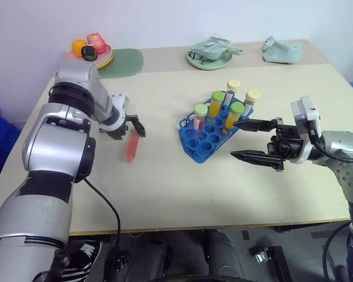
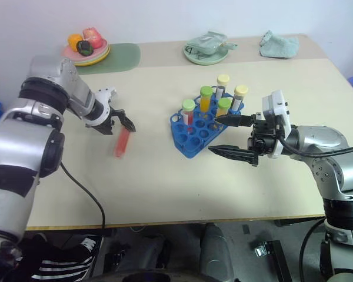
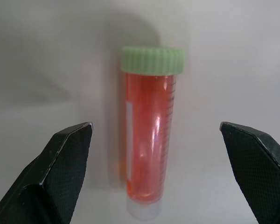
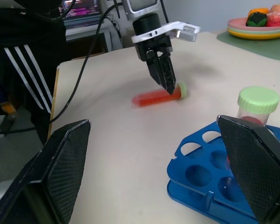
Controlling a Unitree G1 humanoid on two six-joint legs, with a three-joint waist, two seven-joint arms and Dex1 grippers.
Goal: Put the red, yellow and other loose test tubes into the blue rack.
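1. Head views: the blue rack (image 1: 215, 131) stands near the middle of the counter (image 1: 165, 188) and holds five upright capped tubes. The red tube (image 1: 131, 145) lies flat on the counter, well to the left of the rack. The left gripper (image 1: 133, 124) hangs just over the tube's far end, fingers apart and empty. The right gripper (image 1: 250, 140) hovers just right of the rack, pointing at it, fingers spread wide and empty.
2. Left wrist view: the red tube (image 3: 149, 140) with its pale green cap lies between the two parted fingers (image 3: 60, 158), touching neither.
3. Right wrist view: beyond the rack's corner (image 4: 210, 186), the left gripper (image 4: 165, 77) points down at the red tube (image 4: 156, 97), close to its cap end.
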